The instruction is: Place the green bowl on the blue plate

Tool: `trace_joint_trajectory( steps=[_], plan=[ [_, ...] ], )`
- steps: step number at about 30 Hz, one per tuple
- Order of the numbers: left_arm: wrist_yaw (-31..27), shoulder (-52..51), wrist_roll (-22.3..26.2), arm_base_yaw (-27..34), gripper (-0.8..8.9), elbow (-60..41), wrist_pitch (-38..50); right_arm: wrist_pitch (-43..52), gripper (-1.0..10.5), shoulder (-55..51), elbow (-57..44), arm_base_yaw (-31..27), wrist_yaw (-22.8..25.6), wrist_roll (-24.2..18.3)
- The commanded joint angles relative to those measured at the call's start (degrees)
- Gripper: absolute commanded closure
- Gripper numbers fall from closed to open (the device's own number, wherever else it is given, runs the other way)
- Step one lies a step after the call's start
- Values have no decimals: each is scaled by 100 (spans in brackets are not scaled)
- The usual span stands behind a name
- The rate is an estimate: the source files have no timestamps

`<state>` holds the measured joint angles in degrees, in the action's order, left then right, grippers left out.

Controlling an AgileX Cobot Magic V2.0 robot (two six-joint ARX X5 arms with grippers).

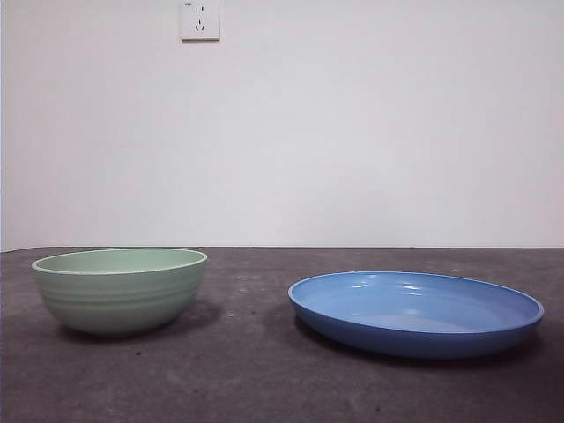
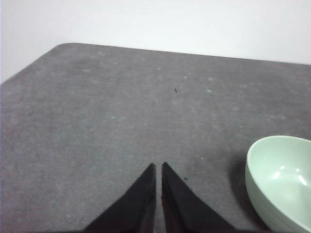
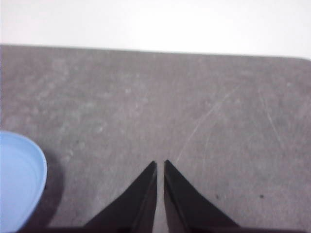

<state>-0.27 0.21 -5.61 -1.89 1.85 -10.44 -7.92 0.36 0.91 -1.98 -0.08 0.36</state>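
The green bowl [image 1: 121,289] stands upright on the dark grey table at the left of the front view, empty. To its right, apart from it, lies the blue plate [image 1: 414,310], also empty. In the left wrist view my left gripper [image 2: 158,167] is shut above bare table, with the green bowl [image 2: 282,179] off to one side of it. My right gripper [image 3: 160,165] is shut too, over bare table, and an edge of the blue plate [image 3: 19,179] shows beside it. Neither gripper appears in the front view.
A white wall rises behind the table with a socket [image 1: 200,19] high up. A gap of bare table [image 1: 247,308] separates bowl and plate.
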Motion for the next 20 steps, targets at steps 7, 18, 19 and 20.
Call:
trace_joint_trajectory(
  steps=[7,18,19,20],
  plan=[
    [-15,15,-629,0,798,85,-13,409,932,-15,42,-4,-52,546],
    [-9,909,-901,0,798,1506,-28,-164,933,407,1283,-2,-737,1738],
    [50,1086,-901,0,798,1700,-28,-208,933,514,1423,-2,-874,1784],
    [116,1252,-901,0,798,1882,-31,-258,933,623,1572,0,-999,1816]
  ],
)
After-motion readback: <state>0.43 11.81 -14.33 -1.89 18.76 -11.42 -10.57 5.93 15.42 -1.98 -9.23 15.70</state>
